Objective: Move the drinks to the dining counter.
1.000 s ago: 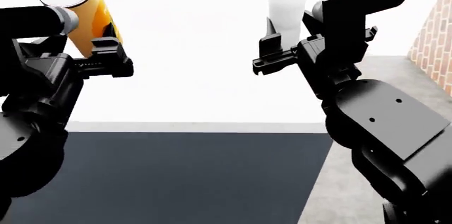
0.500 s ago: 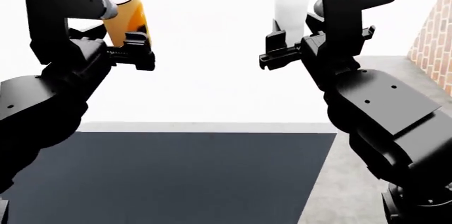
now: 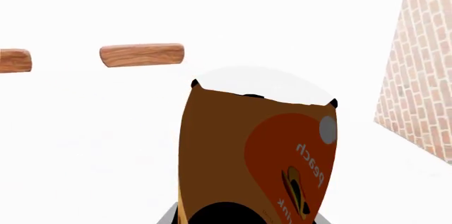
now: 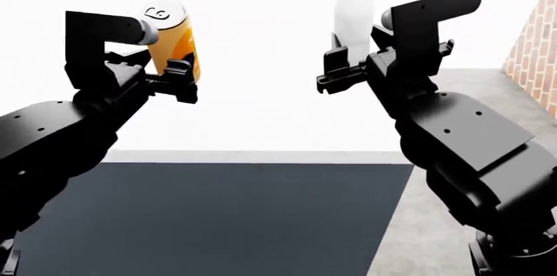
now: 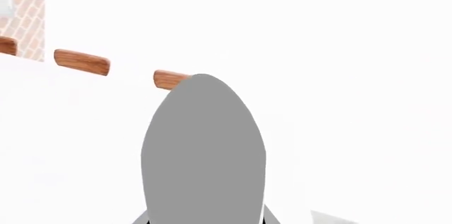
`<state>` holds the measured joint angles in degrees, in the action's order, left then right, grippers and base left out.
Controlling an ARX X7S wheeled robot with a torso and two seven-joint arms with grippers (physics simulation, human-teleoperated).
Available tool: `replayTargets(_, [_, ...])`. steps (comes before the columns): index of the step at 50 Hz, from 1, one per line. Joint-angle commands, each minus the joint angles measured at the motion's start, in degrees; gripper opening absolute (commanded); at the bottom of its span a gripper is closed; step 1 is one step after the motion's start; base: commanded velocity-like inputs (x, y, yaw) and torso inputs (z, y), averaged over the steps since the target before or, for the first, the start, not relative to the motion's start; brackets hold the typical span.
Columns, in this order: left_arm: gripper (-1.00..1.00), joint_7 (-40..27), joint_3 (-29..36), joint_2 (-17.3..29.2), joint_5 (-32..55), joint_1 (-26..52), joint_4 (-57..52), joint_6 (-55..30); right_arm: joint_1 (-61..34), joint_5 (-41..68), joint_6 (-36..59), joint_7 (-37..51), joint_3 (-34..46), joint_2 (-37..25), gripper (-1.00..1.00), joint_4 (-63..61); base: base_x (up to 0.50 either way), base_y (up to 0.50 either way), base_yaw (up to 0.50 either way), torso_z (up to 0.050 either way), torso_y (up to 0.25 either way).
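From the head camera, the left gripper (image 4: 174,70) grasps the orange can (image 4: 171,40) at upper left of the frame, tilted slightly, while the right gripper (image 4: 348,61) clasps the white bottle (image 4: 353,15) (blue cap up) at upper centre, both above the dining counter (image 4: 261,119). The left wrist view shows the can's peach label (image 3: 258,155) at lower middle; the right wrist view shows the bottle (image 5: 203,150) as a grey oval.
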<state>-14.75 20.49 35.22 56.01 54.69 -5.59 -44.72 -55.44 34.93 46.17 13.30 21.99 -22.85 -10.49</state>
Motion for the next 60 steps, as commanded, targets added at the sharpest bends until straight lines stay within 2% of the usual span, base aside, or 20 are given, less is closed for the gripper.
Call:
replayTargets(1, [-1.0, 4.64, 1.99, -0.03, -1.96, -1.57, 3.09, 3.13, 0.05, -1.03, -0.36, -0.68, 0.06, -0.14, -1.0, -0.34, 0.0, 0.0, 0.0, 0.0, 0.0])
replayTargets(30, [-1.0, 8.06, 5.84, -0.07, -4.93, -3.94, 3.52, 4.92, 0.46, -0.35, -0.76, -0.65, -0.06, -0.32, -1.0, -0.42, 0.0, 0.0, 0.0, 0.0, 0.001])
replayTargets(60, [-1.0, 8.69, 6.65, 0.03, -5.36, -5.08, 4.31, 5.46, 0.92, -0.09, -1.35, -0.35, -0.04, -0.52, -1.0, -0.46, 0.0, 0.0, 0.0, 0.0, 0.001])
